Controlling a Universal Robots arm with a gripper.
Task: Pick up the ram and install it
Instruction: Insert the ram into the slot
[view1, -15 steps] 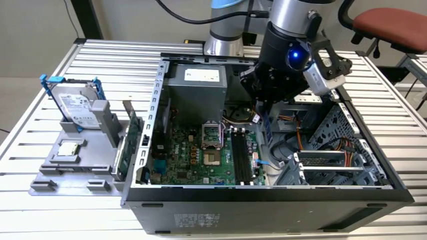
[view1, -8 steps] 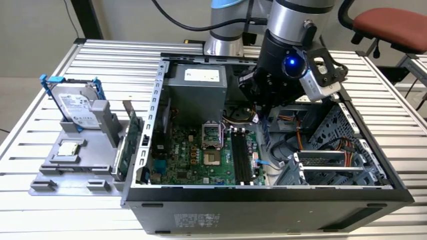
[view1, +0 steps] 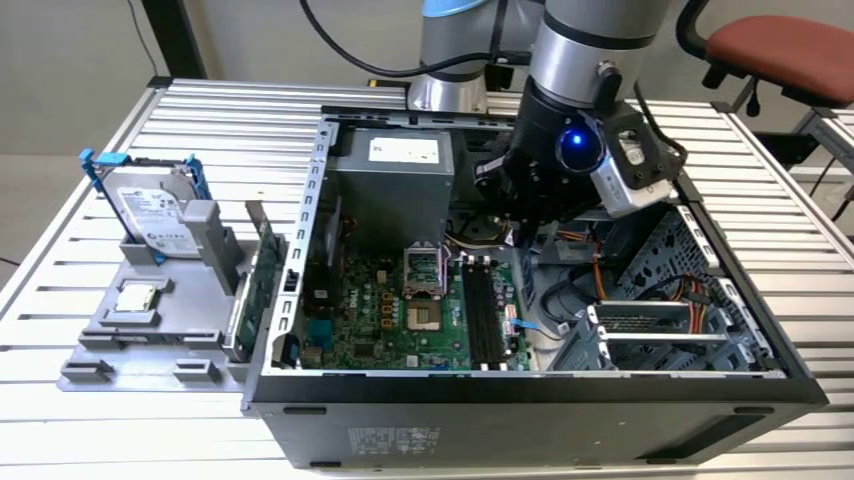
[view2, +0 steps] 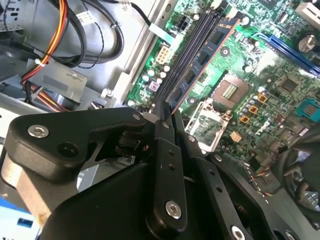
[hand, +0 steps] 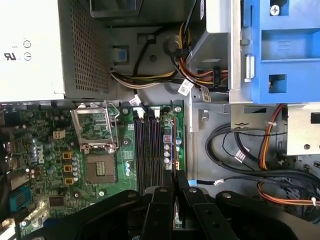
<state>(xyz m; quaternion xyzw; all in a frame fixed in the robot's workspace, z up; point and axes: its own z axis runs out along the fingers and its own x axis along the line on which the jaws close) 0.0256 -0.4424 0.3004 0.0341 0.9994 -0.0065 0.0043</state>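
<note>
The ram (view2: 202, 57) is a thin bluish stick with a row of black chips. It juts out from between the black fingers of my gripper (view2: 165, 114), which is shut on one end of it. It runs parallel to the black memory slots (view2: 186, 60) of the green motherboard (view2: 260, 100), close over them. I cannot tell whether it touches a slot. In the first wrist view the ram (hand: 173, 150) shows edge-on beside the slots (hand: 147, 150), with my gripper (hand: 173, 192) behind it. In the exterior view my gripper (view1: 523, 225) hangs inside the open case, above the slots (view1: 483, 315).
A grey power supply (view1: 394, 185) stands at the back of the case (view1: 534, 400). A drive cage (view1: 667, 335) and loose cables (hand: 240, 150) lie beside the slots, near an open CPU socket (hand: 97, 150). On the exterior view's left, a grey holder (view1: 147, 330) carries a hard drive (view1: 154, 205).
</note>
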